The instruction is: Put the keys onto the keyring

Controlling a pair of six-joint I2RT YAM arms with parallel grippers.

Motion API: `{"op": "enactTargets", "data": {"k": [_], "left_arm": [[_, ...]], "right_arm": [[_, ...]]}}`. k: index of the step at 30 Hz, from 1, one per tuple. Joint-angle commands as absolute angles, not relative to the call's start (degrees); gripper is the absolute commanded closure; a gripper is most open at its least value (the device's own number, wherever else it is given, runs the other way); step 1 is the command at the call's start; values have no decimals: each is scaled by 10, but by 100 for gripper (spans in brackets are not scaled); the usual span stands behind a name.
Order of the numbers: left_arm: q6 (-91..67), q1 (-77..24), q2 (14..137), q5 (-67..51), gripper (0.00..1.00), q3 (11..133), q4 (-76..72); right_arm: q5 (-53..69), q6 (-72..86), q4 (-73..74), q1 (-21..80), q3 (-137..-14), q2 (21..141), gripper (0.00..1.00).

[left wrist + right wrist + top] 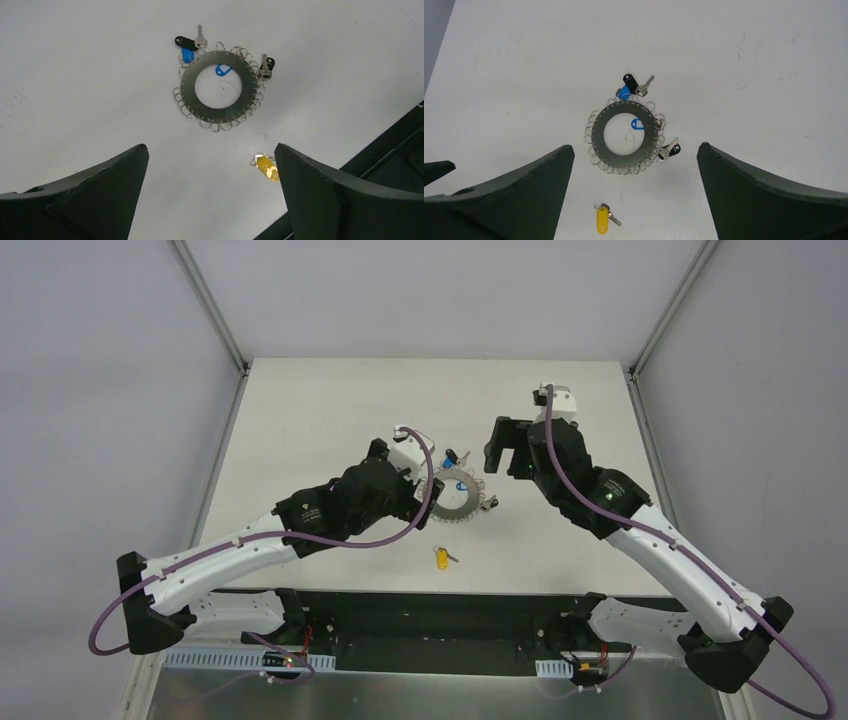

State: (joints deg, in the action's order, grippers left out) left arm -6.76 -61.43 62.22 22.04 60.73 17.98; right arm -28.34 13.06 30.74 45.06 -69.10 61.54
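Observation:
The keyring (457, 517) lies flat mid-table, a grey toothed ring fringed with small wire loops; it also shows in the left wrist view (218, 112) and the right wrist view (624, 161). A blue-headed key (625, 93) and a black-headed key (630, 81) sit at its far edge. Another black-headed key (669, 150) sits at its side, and a blue tag (637, 124) shows in its hole. The yellow key (441, 557) lies loose nearer the front edge (266, 167) (602, 220). My left gripper (428, 498) (210, 147) is open and empty, left of the ring. My right gripper (508, 462) (635, 146) is open and empty, right of it.
The white table (330, 410) ends in a black front strip (420, 605) a little in front of the yellow key; it also shows in the left wrist view (400, 130). Grey walls and metal frame posts (215, 320) bound the sides and back.

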Motion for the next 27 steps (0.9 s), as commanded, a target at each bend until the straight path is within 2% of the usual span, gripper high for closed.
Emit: {"op": "enactTargets", "data": {"k": [1,4,10,16,21,27], "left_arm": [[-54,-613,601,203,1,604,180],[-55,-613,601,205,1,593,162],[-69,-604,600,316,1,566,149],[-136,-537,530,307,1,487,146],[-184,-457,519,214,1,420,121],[-177,-439,526,224,2,388,97]], "right_arm": [[-300,83,288,455,-690,571,1],[-312,34,276,453,-686,567,1],[-175,-59,333,453,-716,607,1],[-113,-148,355,461,-705,665,7],[-38,-276,295,462,-644,662,7],[73,-384,202,460,-594,673,7]]}}
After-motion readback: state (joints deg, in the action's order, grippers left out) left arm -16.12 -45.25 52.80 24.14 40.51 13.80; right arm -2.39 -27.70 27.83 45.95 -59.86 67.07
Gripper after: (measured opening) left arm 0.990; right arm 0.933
